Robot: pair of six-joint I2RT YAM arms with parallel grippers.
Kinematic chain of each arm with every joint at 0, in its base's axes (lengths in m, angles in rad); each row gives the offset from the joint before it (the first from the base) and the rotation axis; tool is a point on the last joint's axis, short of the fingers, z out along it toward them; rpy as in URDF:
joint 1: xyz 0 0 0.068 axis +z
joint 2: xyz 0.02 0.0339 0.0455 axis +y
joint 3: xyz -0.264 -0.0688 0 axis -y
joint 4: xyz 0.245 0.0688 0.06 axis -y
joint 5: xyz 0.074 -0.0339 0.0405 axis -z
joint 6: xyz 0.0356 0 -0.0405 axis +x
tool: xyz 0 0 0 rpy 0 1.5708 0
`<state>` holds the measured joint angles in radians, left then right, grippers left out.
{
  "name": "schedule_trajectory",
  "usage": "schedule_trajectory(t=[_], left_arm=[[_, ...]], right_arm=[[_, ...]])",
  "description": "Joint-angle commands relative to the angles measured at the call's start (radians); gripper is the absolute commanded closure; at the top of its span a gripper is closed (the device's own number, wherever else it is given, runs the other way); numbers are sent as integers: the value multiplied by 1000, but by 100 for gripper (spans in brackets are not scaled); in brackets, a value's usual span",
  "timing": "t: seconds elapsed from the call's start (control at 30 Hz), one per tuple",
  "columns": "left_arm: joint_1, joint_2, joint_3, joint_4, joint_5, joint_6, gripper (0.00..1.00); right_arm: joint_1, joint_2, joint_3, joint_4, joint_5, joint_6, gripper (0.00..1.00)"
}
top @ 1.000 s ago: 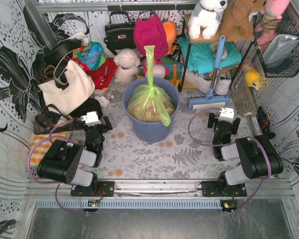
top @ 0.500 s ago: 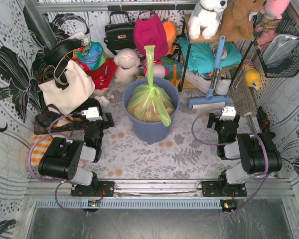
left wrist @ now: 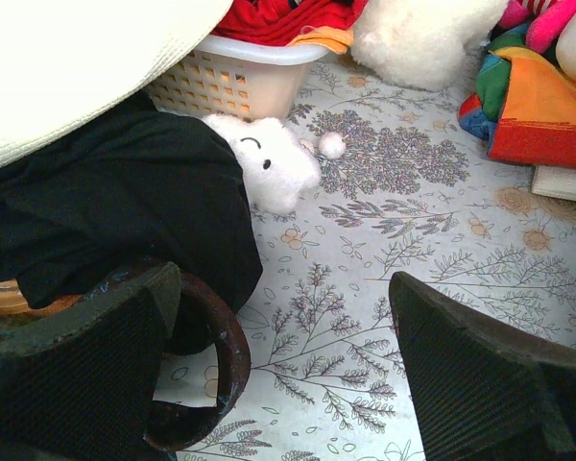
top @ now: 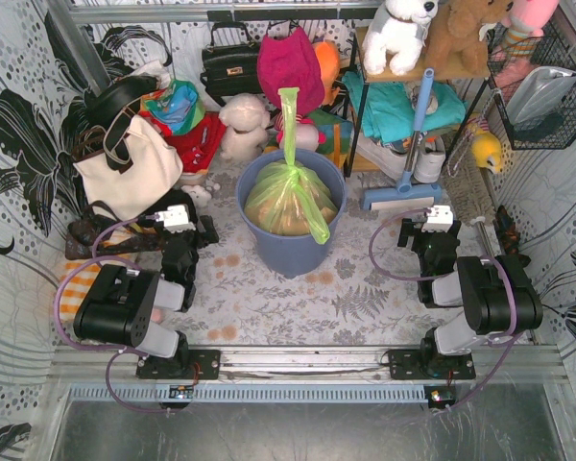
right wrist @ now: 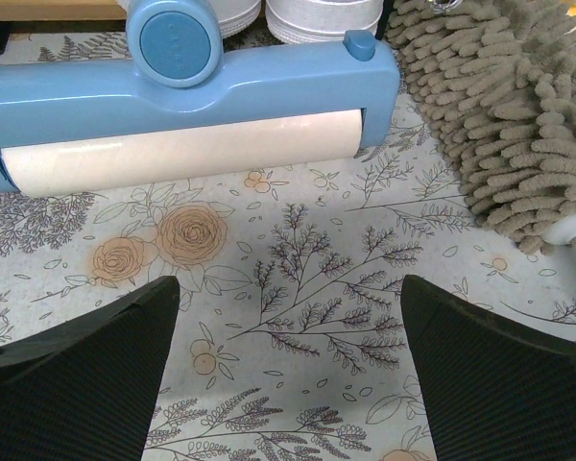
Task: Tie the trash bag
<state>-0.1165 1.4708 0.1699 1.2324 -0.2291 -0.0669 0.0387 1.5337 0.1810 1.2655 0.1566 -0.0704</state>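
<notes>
The trash bag, translucent light green with tan crumpled paper showing through, sits inside the blue-grey round bin at about the middle of the flower-patterned table, between the two arms and a little beyond them. Its top is gathered: one long strip of plastic stands straight up above the bin, and a second strip droops over the bin's near right rim. Neither arm touches the bag. The left gripper hangs low near the table's left edge with its jaws spread wide and nothing between them; its wrist view looks past the fingers at a small white plush toy, a heap of black fabric and a white lattice basket. The right gripper hangs near the right edge, well apart from the bin, equally wide and empty over bare cloth. Just beyond its fingers lies a blue lint roller head, with a tan chenille mop pad beside it on the right.
</notes>
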Motion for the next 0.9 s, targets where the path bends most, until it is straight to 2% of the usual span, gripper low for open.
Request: schedule_trajectory(t=[0.0, 0.87], left_arm=[[7, 0, 19, 32, -15, -4, 2], [6, 2, 19, 32, -15, -4, 2]], right_arm=[[-5, 5, 10, 41, -5, 21, 3], [-5, 5, 12, 39, -1, 26, 3]])
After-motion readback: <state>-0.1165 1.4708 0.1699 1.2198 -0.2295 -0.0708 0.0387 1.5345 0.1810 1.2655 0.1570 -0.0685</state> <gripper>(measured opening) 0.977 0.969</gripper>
